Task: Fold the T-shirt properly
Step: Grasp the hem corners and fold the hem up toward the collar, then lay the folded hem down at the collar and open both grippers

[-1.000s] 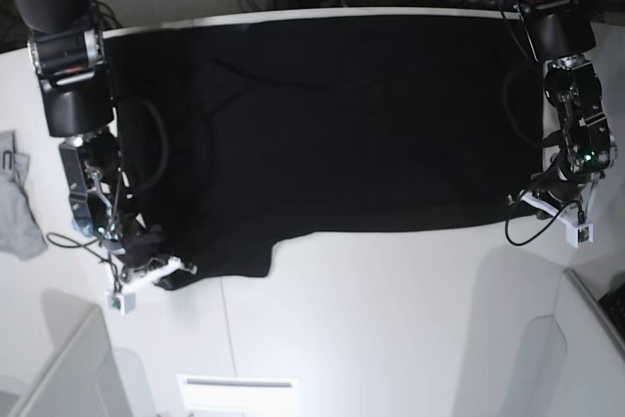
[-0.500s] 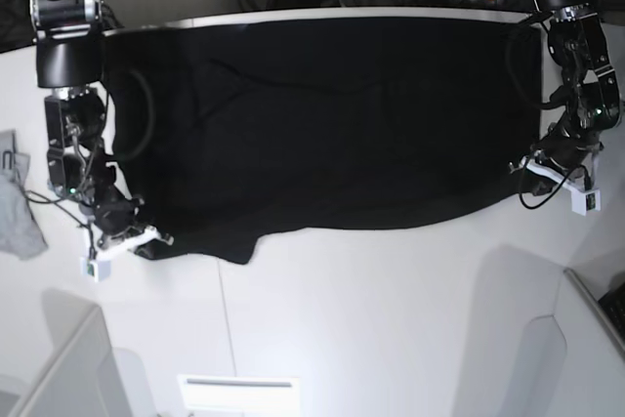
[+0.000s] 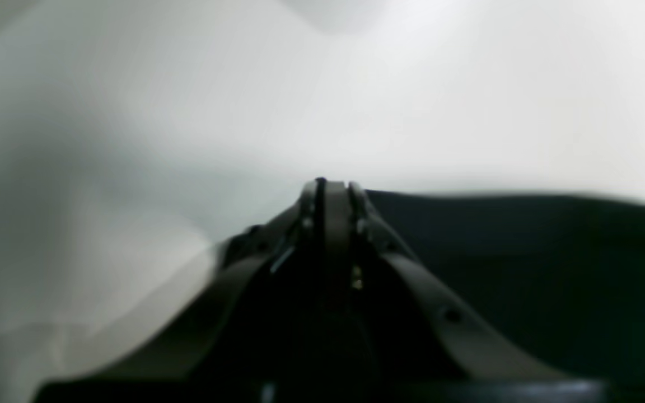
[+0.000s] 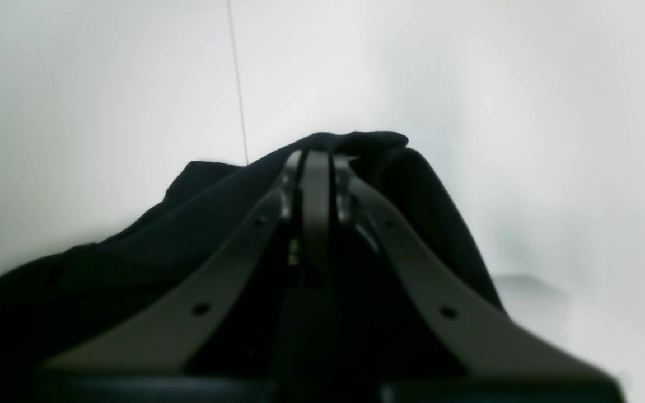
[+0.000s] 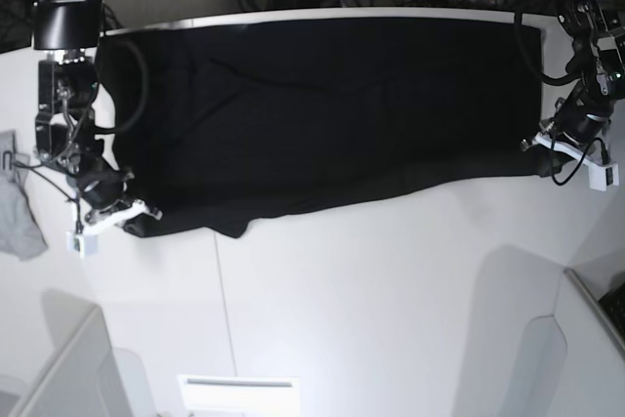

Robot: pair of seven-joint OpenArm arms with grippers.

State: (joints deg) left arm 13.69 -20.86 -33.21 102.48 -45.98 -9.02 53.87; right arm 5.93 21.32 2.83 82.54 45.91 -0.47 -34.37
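the t-shirt (image 5: 322, 114) lies spread wide across the far half of the white table (image 5: 371, 310), its near hem sagging toward the middle. the right gripper (image 5: 132, 217) is clenched on the shirt's near corner, black cloth bunched around its tips. the left gripper (image 5: 542, 148) pinches the opposite near corner at the table's other side, jaws pressed together.

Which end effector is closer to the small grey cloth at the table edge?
Right. The right end effector, shut on the T-shirt, sits just across from the grey cloth; the left end effector grips the shirt's opposite end.
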